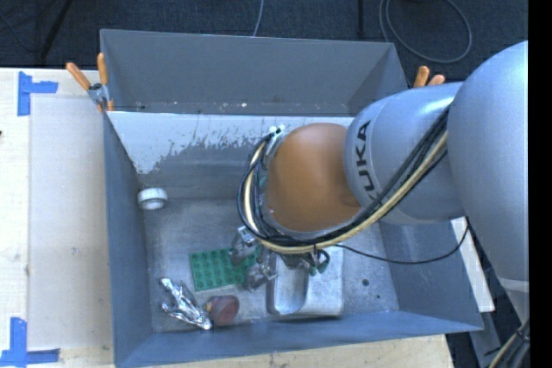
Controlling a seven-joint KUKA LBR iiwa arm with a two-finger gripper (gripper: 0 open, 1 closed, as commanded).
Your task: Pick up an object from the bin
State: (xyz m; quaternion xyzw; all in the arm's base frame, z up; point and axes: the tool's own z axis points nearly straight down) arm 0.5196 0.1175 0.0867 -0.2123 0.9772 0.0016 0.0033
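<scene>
Grey bin (241, 82) holds green studded plate (211, 269), foil (183, 304), white cap (153, 199).

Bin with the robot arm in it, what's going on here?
A KUKA arm reaches into the grey bin from the right. Its gripper hangs low near the floor, at the right edge of a flat green studded plate. Whether it grips anything cannot be told. A crumpled silver foil piece and a reddish-brown lump lie in the near left corner; a small white cap sits farther back.
</scene>
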